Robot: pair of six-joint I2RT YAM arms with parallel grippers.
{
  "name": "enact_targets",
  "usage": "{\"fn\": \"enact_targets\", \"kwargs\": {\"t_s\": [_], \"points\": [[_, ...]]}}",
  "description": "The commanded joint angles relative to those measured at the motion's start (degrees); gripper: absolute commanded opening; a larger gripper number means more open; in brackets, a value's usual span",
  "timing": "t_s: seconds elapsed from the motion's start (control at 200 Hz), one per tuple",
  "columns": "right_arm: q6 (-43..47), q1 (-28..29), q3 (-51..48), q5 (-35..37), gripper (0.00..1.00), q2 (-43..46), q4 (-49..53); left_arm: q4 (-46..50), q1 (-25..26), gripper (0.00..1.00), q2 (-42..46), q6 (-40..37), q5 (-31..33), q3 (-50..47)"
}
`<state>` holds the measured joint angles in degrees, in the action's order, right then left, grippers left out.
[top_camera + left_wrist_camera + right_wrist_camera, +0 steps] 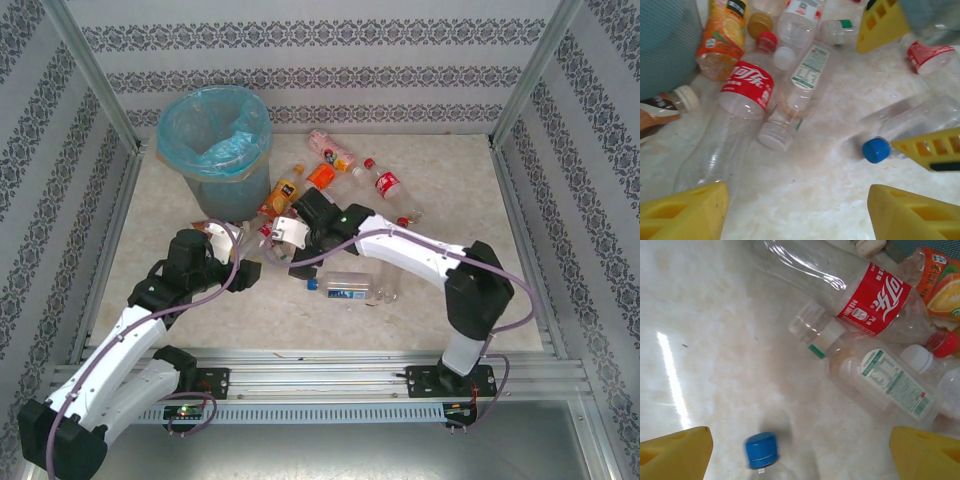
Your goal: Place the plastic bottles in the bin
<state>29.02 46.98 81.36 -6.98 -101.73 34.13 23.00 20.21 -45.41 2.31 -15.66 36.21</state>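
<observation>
Walls papered in grey floral stripes, an aluminium frame [98,85] at the corners, and a pale marbled tabletop [420,320] with glare on it.

A round grey-blue bin [213,150] with a translucent light-blue bag liner stands upright at the far left of the table. The plastic bottles lie loose on their sides from its foot across the middle.

The right gripper [800,440] is over the centre, yellow fingers wide apart and clamped on nothing. A clear bottle with a blue cap [761,450] lies on the table between those fingers, cap nearer one finger. They do not touch.

The left gripper [799,200] is just beside it on the bin side, fingers also spread and holding nothing, with bare tabletop between them. The cluster lies just beyond its fingertips.

- A clear cola bottle with a red label and red cap [745,85], empty, with its base end toward the left gripper.
- A clear bottle with a white-and-green printed label [810,67] lies against it. It has a clear neck end.
- An orange juice bottle with a fruit label [722,35] lies near the bin wall.
- A brown-labelled bottle with a cream cap [660,107] is close to the bin.

Farther back on the table, well apart from both grippers, are a pink bottle [330,145] and a second red-labelled bottle [388,185].
</observation>
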Motion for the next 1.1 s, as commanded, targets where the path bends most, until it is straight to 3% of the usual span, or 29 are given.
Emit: {"fn": "enact_targets", "kwargs": {"t_s": [0.0,0.27,0.764,1.094], "points": [[9.8,-1.9,4.9,-3.2,0.94,-3.2,3.5,1.2,0.3,0.76,2.4,-2.8,4.6,-0.4],[18.8,-4.7,14.8,-1.4,0.97,-13.1,9.8,1.1,0.3,0.79,3.7,-3.5,7.4,-1.0],[16.9,-5.5,19.3,-4.9,0.96,-21.6,9.5,1.6,0.3,0.80,1.9,-4.1,7.7,-0.8],[15.3,-6.1,15.2,-4.4,0.80,-21.2,10.8,1.6,0.3,0.80,1.5,-4.1,7.3,-0.9]]}}
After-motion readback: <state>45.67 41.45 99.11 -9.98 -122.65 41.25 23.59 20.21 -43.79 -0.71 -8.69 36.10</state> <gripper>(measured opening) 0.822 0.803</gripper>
